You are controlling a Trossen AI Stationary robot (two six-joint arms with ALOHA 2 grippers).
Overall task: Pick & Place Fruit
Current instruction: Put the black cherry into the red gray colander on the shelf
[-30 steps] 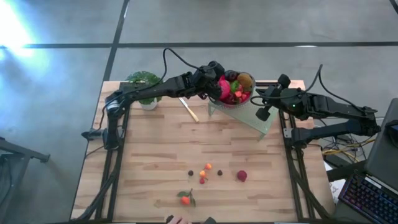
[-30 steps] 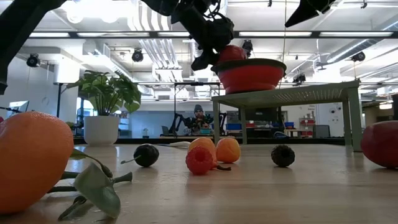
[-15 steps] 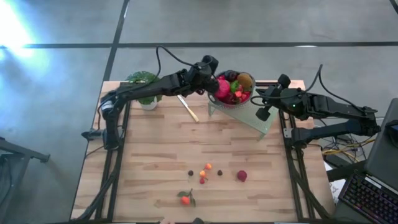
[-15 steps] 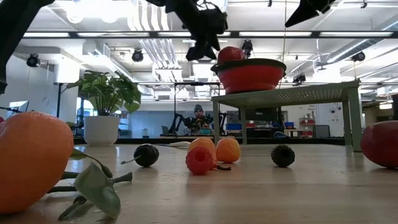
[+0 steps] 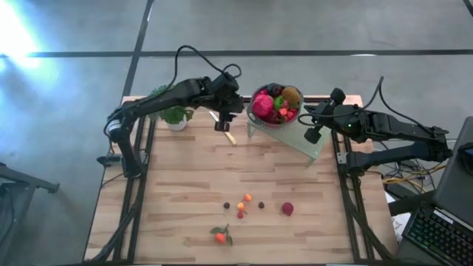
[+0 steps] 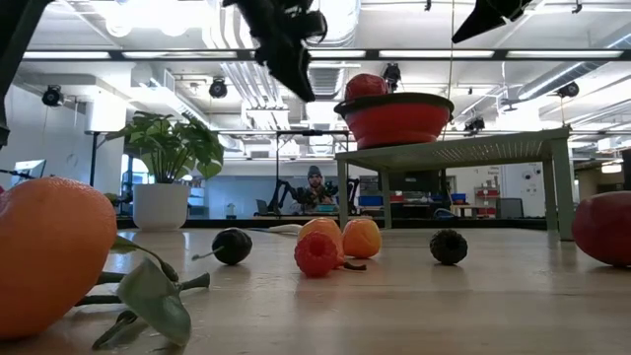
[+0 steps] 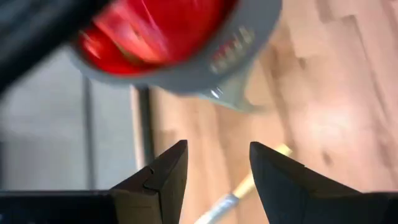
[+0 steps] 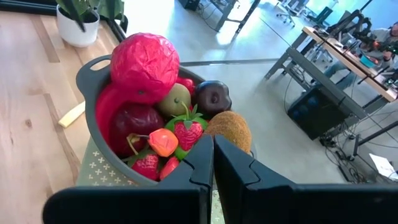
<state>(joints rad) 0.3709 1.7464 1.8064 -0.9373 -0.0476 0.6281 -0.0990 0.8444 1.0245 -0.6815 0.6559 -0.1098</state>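
Left gripper (image 5: 223, 118) jaws partly open, empty, hovering above the knife (image 5: 225, 131) beside the bowl (image 5: 256, 117). Right gripper (image 5: 311, 131) fully closed, holding nothing, by the stand (image 5: 314, 145).

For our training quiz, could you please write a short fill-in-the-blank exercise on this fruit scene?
1. The bowl of fruit stands on a small raised ____.
2. The left end effector hangs with its fingers ____ and empty.
3. The tangerine lies on the table with green ____ attached.

Missing words: stand; open; leaves.

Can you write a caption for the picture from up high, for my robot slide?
Left gripper open and empty beside the red bowl of fruit; small fruits lie on the wooden table.
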